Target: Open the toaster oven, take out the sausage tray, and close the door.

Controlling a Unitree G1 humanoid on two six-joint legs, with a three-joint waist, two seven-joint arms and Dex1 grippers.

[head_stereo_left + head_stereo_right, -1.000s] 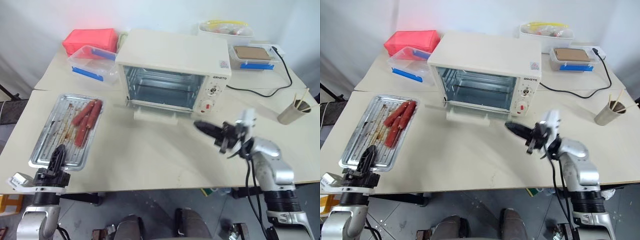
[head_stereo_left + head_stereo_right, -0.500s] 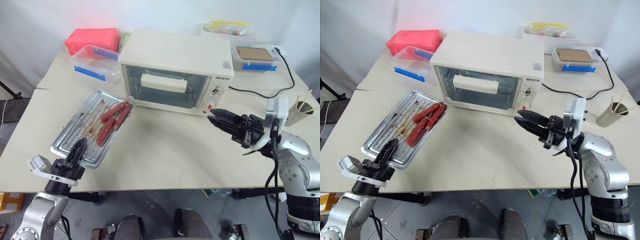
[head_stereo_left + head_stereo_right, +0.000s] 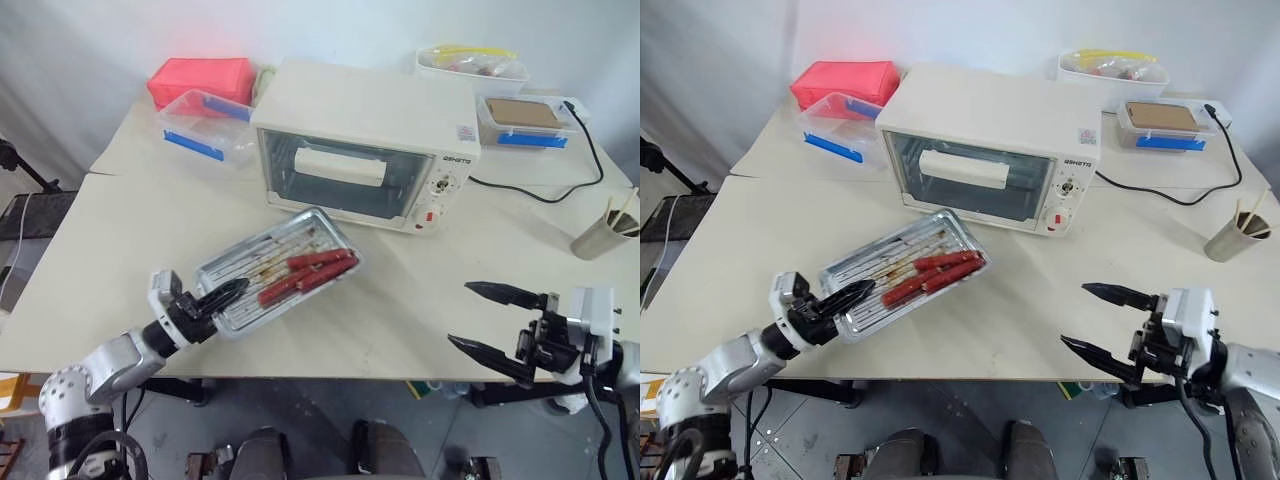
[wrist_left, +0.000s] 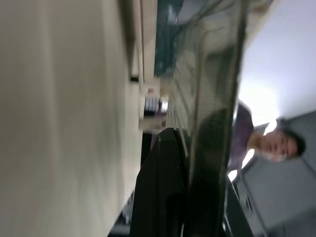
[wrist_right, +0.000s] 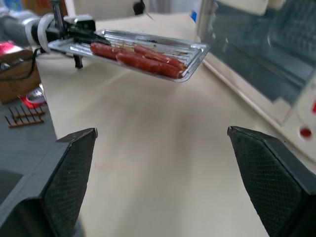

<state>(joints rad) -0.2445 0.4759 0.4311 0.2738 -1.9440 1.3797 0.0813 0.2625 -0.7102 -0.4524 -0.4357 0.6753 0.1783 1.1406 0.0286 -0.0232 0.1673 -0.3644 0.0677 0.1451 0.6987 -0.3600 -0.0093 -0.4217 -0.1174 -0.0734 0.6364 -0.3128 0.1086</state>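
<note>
One tray (image 3: pixel 255 280) with three sausages (image 3: pixel 308 276), pinched by the left gripper (image 3: pixel 222 295), lay before one closed oven (image 3: pixel 365 145); right gripper (image 3: pixel 478 317) gaped empty.

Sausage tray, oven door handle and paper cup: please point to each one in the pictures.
sausage tray (image 3: pixel 262 268), left eye view, on its bare ridged base.
door handle (image 3: pixel 343 166), left eye view, on the middle of the bar.
paper cup (image 3: pixel 597 240), left eye view, on its side wall.

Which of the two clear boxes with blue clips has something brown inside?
The clear box at the back right, beside the power cable; the other clear box, left of the toaster oven, looks empty.
</note>
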